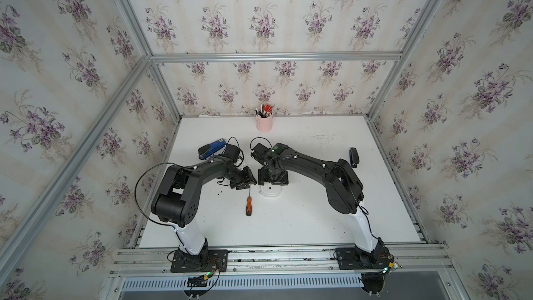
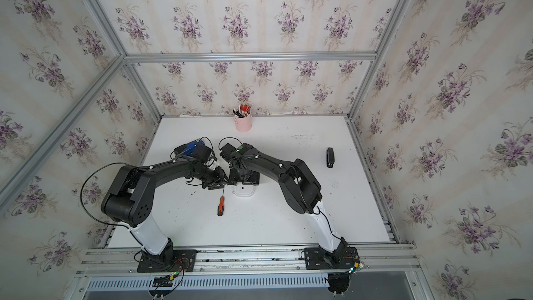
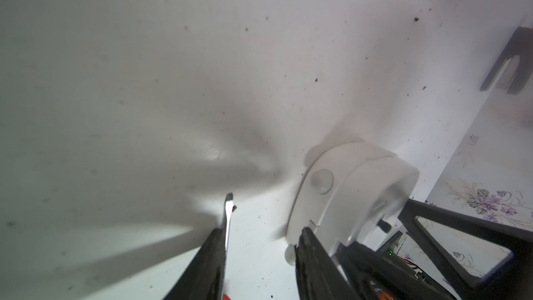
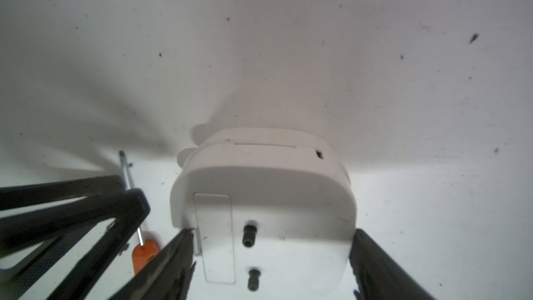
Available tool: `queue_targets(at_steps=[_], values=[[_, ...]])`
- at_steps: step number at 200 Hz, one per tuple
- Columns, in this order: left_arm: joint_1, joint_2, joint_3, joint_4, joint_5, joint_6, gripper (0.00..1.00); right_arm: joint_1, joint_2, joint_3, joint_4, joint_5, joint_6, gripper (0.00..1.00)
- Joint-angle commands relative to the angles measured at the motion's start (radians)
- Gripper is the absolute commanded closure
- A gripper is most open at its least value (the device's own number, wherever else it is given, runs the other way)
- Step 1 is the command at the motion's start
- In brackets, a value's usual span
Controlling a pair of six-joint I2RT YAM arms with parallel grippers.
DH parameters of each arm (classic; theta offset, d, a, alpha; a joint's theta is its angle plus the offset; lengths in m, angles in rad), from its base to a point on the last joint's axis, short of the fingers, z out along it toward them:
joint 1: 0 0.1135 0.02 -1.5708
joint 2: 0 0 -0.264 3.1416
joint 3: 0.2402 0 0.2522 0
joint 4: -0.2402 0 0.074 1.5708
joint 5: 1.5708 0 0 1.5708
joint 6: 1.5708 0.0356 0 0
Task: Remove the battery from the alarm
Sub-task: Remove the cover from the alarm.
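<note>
At nine o'clock of the alarm (image 1: 270, 192), the left gripper (image 3: 261, 232) hangs with jaws apart, one finger just beside the shaft of the screwdriver (image 1: 248, 206), whose orange handle points to six o'clock. Near the middle of the table (image 1: 317, 212), the right gripper (image 4: 271, 235) is clamped across the alarm's sides.
</note>
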Motion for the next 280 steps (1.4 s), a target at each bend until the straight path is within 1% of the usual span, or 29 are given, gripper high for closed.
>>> queue_targets(at_steps=[1, 82, 151, 240, 268, 273, 280], values=[[-0.004, 0.008, -0.003, 0.019, 0.013, -0.005, 0.55, 0.000, 0.009, -0.006, 0.053, -0.010, 0.006, 0.14], [-0.011, 0.020, -0.004, 0.028, 0.017, -0.004, 0.55, -0.002, 0.029, 0.000, 0.052, -0.019, 0.003, 0.11], [-0.011, 0.024, -0.012, 0.033, 0.018, 0.000, 0.56, -0.008, 0.014, -0.006, 0.063, -0.020, 0.008, 0.08], [-0.011, 0.023, -0.022, 0.041, 0.018, 0.002, 0.56, -0.007, 0.039, -0.018, 0.038, 0.006, -0.004, 0.16], [-0.011, 0.027, -0.022, 0.045, 0.020, -0.001, 0.56, -0.008, 0.037, -0.020, 0.049, 0.001, -0.003, 0.20], [-0.010, 0.027, -0.023, 0.045, 0.020, -0.002, 0.56, -0.007, 0.035, -0.021, 0.053, -0.002, -0.002, 0.23], [-0.010, 0.027, -0.021, 0.046, 0.021, -0.001, 0.56, -0.007, 0.031, -0.022, 0.058, -0.004, -0.001, 0.24]])
